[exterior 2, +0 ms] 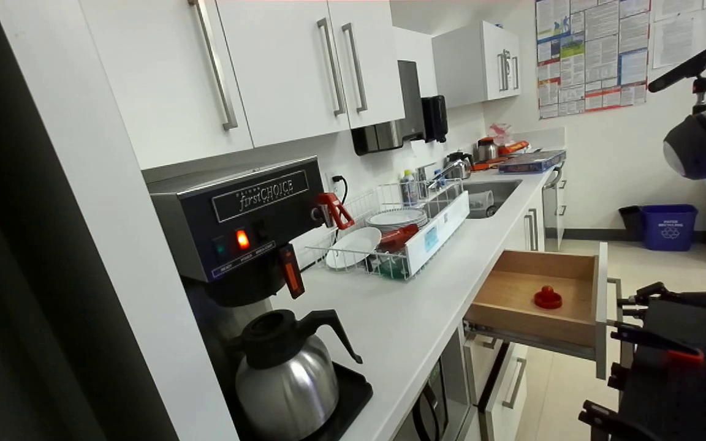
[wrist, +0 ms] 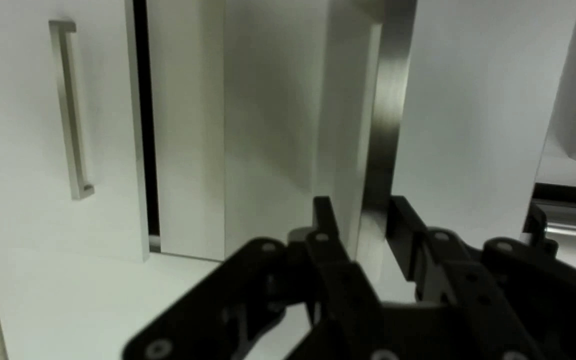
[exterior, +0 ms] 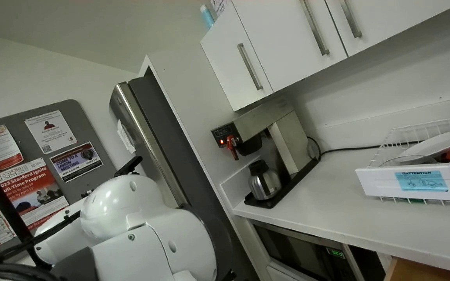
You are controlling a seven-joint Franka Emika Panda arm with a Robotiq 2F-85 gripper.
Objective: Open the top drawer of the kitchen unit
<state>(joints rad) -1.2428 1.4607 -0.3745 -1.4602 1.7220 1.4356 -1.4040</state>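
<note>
The kitchen unit (exterior 2: 383,324) has a pale worktop and white fronts; it shows in both exterior views (exterior: 326,212). Its top drawer (exterior 2: 527,323) stands pulled out, with wooden sides and a white front. A corner of its wooden side (exterior: 414,271) shows in an exterior view. My gripper (exterior 2: 622,309) is at the drawer's outer face, by its steel bar handle (exterior 2: 615,294). In the wrist view my gripper (wrist: 358,202) is open, its fingers on either side of the handle (wrist: 390,100). A gap shows at the left finger; whether the right finger touches cannot be told.
A red object (exterior 2: 547,298) lies in the drawer. A lower drawer front with a handle (wrist: 70,115) is below. A dish rack (exterior 2: 432,239) and a coffee maker (exterior 2: 242,226) stand on the worktop. A black perforated board (exterior 2: 690,380) with clamps lies near the gripper.
</note>
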